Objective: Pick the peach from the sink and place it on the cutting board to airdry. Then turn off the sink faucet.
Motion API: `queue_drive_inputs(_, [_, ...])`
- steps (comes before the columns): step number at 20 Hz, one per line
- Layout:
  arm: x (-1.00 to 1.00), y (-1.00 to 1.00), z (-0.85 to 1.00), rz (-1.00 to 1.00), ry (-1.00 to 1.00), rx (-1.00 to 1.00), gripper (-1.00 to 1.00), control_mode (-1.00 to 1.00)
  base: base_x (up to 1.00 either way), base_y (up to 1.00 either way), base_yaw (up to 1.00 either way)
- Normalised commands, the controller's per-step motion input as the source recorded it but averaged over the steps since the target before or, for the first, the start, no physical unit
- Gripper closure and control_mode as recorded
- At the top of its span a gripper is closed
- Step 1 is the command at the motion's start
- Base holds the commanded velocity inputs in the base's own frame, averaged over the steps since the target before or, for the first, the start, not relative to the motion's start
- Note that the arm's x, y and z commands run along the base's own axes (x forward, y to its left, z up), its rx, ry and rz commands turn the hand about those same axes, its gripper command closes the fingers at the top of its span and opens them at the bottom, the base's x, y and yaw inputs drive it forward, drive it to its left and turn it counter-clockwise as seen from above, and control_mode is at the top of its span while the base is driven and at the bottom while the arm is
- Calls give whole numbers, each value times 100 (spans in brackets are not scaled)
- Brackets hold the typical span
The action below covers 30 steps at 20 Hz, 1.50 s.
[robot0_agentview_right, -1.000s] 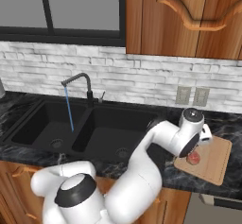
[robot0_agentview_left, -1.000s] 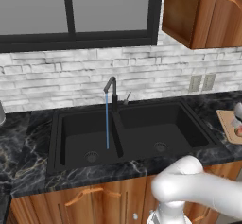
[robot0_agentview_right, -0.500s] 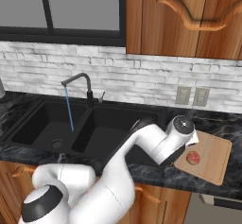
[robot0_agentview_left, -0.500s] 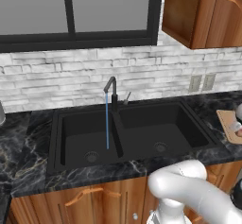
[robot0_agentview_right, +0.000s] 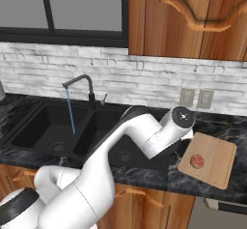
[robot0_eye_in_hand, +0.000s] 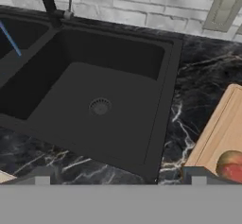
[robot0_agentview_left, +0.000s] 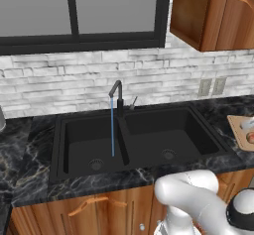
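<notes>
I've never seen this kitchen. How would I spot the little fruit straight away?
Start at the large black double-basin sink in the dark marble counter, then look right to the light-brown wooden cutting board. The small reddish-orange peach lies on it, the one round, bright thing on that flat pale wood.

There is one sink [robot0_agentview_left: 139,135] with two basins and two round drains, one in each basin, and one sink faucet [robot0_agentview_left: 117,96] with a single thin stream of water falling into the left basin. One cutting board [robot0_agentview_right: 208,160] lies on the dark marble surface [robot0_agentview_right: 193,187] to the right of the sink, and one peach [robot0_agentview_right: 197,161] sits on it. On the brick wall behind, two outlet plates [robot0_agentview_right: 196,98] hang side by side, and one dark-framed window [robot0_agentview_left: 79,13] has two panes.
</notes>
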Motion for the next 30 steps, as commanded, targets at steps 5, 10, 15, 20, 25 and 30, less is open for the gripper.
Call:
queue_drive_inputs(5, [-36,48,8,-7,-3,11,-100,-100,0,0,0])
queue_drive_inputs(10, [-22,66,13,-17,-19,-3,-100,-100,0,0,0])
queue_drive_inputs(15, [-13,64,18,-26,-18,-7,-100,-100,0,0,0])
queue_drive_inputs(20, [-9,44,3,-19,-3,-1,-100,-100,0,0,0])
queue_drive_inputs(25, [0,44,1,7,0,0,-100,-100,0,0,0])
queue_drive_inputs(30, [3,43,7,16,0,0,-100,-100,0,0,0])
